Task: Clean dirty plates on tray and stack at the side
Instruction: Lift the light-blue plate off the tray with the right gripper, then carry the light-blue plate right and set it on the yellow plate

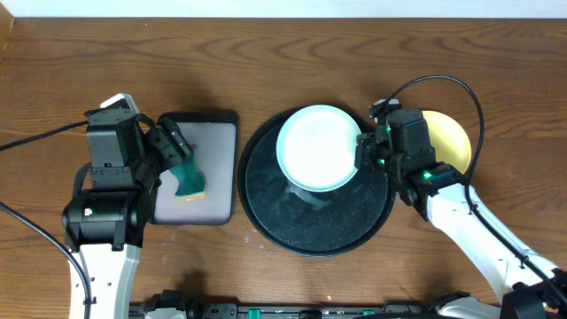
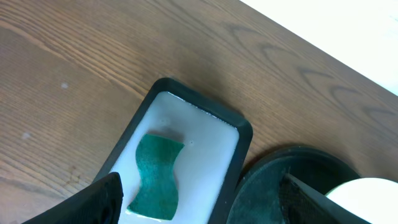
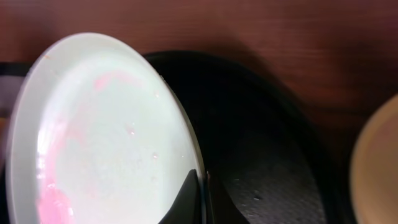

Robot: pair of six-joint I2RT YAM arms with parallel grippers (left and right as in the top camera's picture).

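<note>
Pinched shut on the near rim of a mint green plate (image 3: 106, 137), the right gripper (image 3: 200, 196) holds it over the round black tray (image 1: 292, 226). Pink smears streak its face. From the pincer the plate spreads away toward the left arm, and it looks tilted. Whether its far edge rests on the tray I cannot tell. Behind the right wrist, off the tray, a pale yellow plate (image 1: 452, 137) lies on the table. The green sponge (image 2: 155, 177) lies in the rectangular tray (image 2: 239, 134), just beside the round one. The left gripper (image 2: 200, 186), spread wide and empty, hovers over it, the nearer arm for wiping. Nothing stands between sponge and plate except the two tray rims.
</note>
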